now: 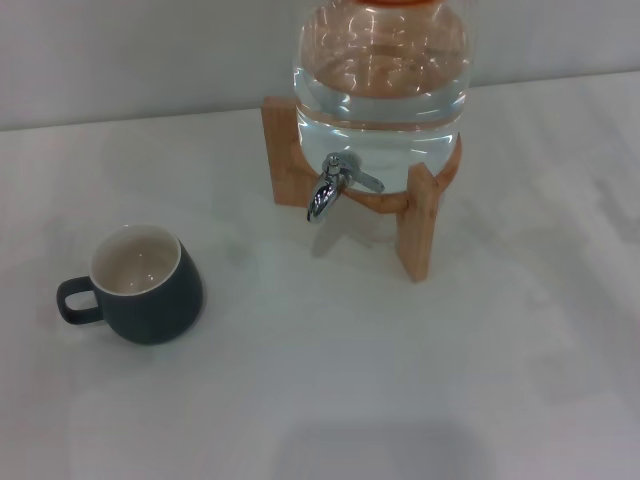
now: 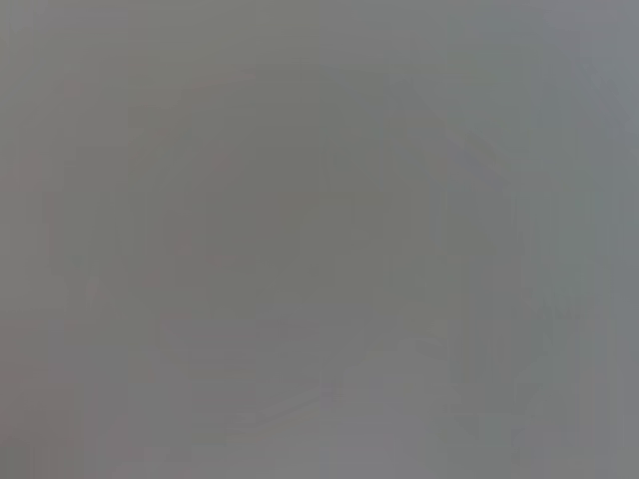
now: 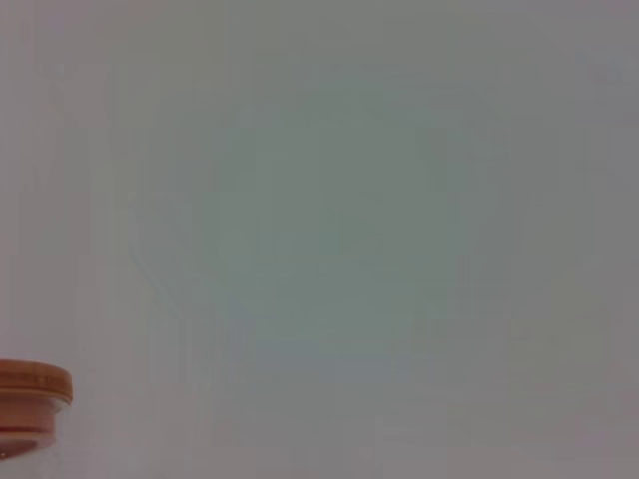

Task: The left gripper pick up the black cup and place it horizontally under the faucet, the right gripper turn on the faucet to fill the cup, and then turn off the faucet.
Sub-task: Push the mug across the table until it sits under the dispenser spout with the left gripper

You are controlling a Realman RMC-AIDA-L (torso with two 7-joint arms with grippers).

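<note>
One black cup (image 1: 140, 285) stood left of the one water jar (image 1: 380, 75). The jar carried one faucet (image 1: 332, 186), one wooden stand (image 1: 420, 215) and one orange lid (image 3: 32, 394).

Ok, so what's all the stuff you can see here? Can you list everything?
black cup: one, dark grey outside, cream inside, upright on the table's left part, handle pointing left.
water jar: one, clear, holding water, on the stand at the back.
jar lid: one, orange, seen in the right wrist view and at the top edge of the head view.
faucet: one, shiny chrome, on the jar's front, spout pointing down.
wooden stand: one, light brown, under the jar.
table: one, white.
left tool and right tool: not in view.
</note>
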